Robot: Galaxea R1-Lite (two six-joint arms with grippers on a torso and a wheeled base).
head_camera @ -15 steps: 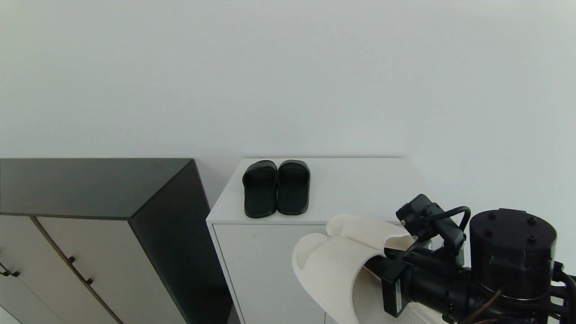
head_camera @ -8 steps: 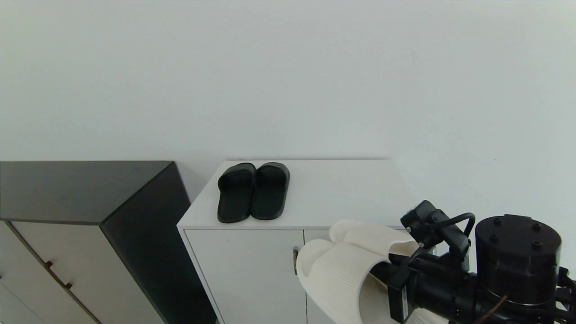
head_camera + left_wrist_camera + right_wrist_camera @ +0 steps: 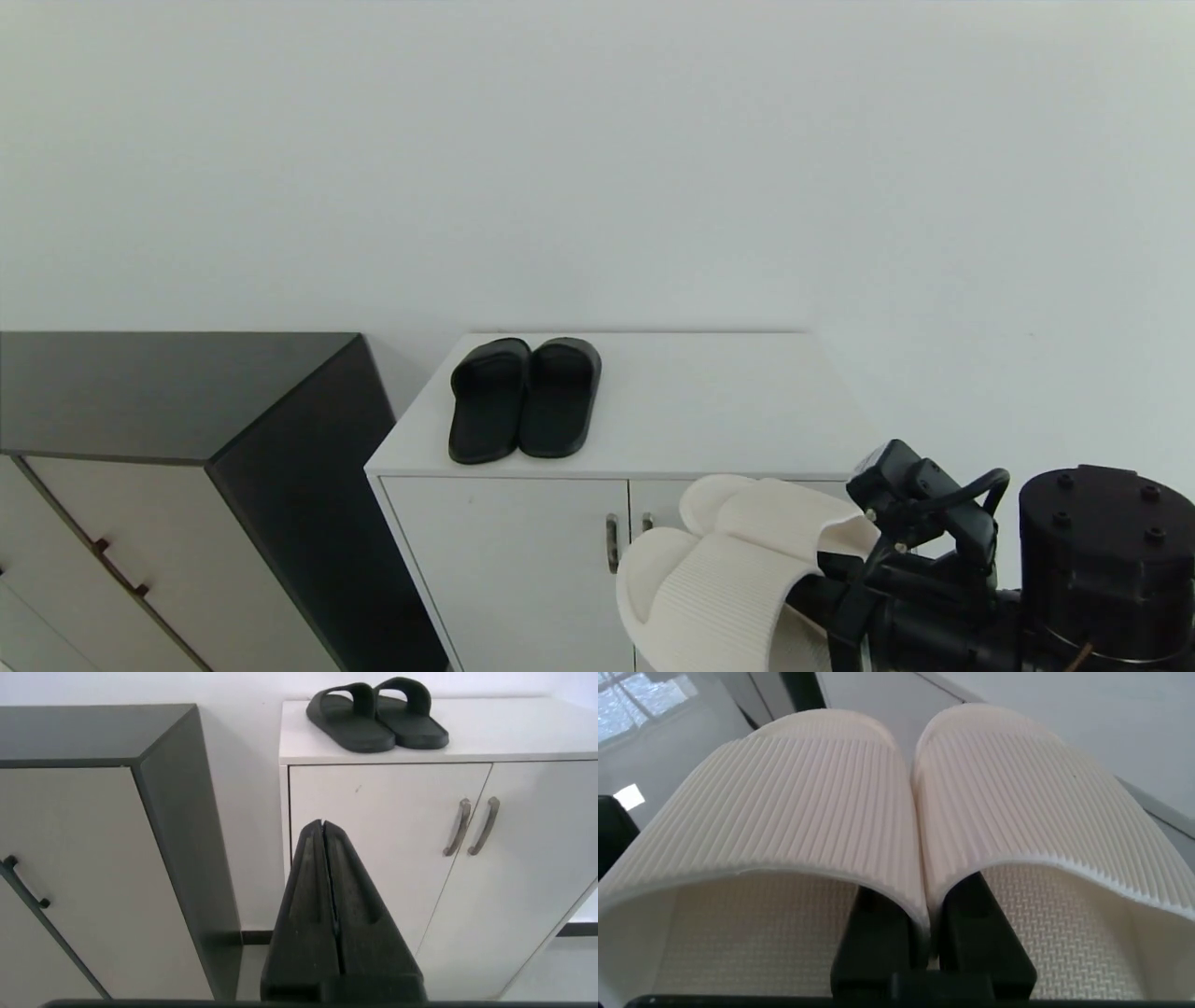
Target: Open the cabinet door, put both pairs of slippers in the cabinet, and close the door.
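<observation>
A pair of black slippers (image 3: 525, 399) lies on top of the white cabinet (image 3: 709, 411), near its left side; the pair of black slippers (image 3: 378, 715) also lies there in the left wrist view. Both cabinet doors (image 3: 509, 560) are closed, with two metal handles (image 3: 611, 543) at the middle seam. My right gripper (image 3: 924, 924) is shut on a pair of white ribbed slippers (image 3: 724, 569), held in front of the right door, below the cabinet top. My left gripper (image 3: 324, 831) is shut and empty, low in front of the cabinet's left door (image 3: 374, 849).
A dark-topped cabinet (image 3: 177, 392) with pale door fronts stands just left of the white one, with a narrow gap between them. A plain white wall (image 3: 597, 159) rises behind both.
The head view shifted: the cabinets slid left and the door handles came into sight. My right gripper with the white slippers sits lower in the picture.
</observation>
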